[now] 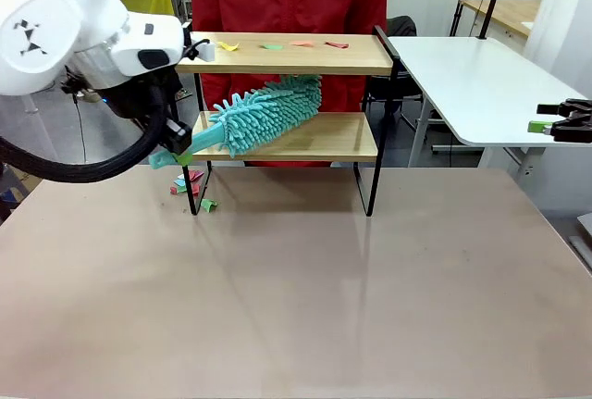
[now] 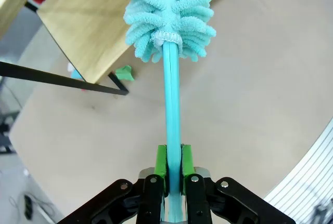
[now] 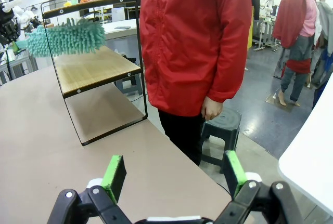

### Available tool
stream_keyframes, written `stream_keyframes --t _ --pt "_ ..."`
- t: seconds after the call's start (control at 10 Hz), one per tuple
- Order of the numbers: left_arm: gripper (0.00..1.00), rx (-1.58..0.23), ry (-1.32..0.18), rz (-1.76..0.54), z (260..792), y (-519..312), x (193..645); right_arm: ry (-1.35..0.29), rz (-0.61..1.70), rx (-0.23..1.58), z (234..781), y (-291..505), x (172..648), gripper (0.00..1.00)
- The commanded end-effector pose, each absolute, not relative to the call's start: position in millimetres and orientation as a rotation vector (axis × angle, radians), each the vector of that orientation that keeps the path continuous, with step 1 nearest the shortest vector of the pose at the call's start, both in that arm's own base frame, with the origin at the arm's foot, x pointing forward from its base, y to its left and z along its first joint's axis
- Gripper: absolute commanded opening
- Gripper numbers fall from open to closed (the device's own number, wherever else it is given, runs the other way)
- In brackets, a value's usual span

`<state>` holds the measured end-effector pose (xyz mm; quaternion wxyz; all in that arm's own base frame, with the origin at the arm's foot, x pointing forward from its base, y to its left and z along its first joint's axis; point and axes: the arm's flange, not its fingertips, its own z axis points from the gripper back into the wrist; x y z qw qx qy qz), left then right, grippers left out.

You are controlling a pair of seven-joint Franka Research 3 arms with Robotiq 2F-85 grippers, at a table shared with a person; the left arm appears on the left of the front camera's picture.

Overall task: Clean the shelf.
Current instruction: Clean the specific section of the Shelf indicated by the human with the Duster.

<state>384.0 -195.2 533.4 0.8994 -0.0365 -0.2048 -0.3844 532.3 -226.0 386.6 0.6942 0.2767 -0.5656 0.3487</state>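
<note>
The shelf [image 1: 287, 140] stands at the table's far side, with two wooden boards in a black frame. Small coloured paper scraps [image 1: 277, 45] lie on its top board. A fluffy teal duster [image 1: 264, 112] rests across the lower board [image 2: 88, 26]. My left gripper [image 2: 173, 164] is shut on the duster's teal handle [image 2: 171, 104], at the shelf's left end [image 1: 176, 154]. Its head [image 2: 169, 11] points over the lower board. My right gripper [image 3: 174, 174] is open and holds nothing, off to the far right [image 1: 564, 121], away from the shelf [image 3: 93, 63].
A few paper scraps [image 1: 190, 182] lie on the brown table [image 1: 296, 288] by the shelf's left front leg, one of them green [image 2: 124, 72]. A person in a red jacket [image 3: 197, 42] stands behind the shelf. A white table [image 1: 472, 75] is at the right.
</note>
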Motion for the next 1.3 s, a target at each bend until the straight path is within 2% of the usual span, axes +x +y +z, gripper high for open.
stream_keyframes --t 0.0,0.1,0.4,0.8,0.9,1.2 --pt "0.13 -0.166 -0.519 -0.986 531 -166 378 -1.252 0.765 0.608 395 -221 532 1.00" --pt "0.13 -0.246 -0.544 -1.045 530 -164 375 -1.252 0.765 0.608 395 -221 532 1.00" --pt "0.13 -0.346 -0.386 -1.162 545 -181 365 -1.252 0.765 0.608 395 -221 532 1.00" --pt "0.13 -0.247 -0.194 -1.241 581 -154 332 -1.252 0.765 0.608 395 -221 532 1.00" --pt "0.13 -0.209 -0.198 -1.248 593 -139 316 -1.252 0.765 0.608 395 -221 532 1.00" --pt "0.13 -0.032 0.044 -1.281 622 -108 283 -1.252 0.765 0.608 395 -221 532 1.00"
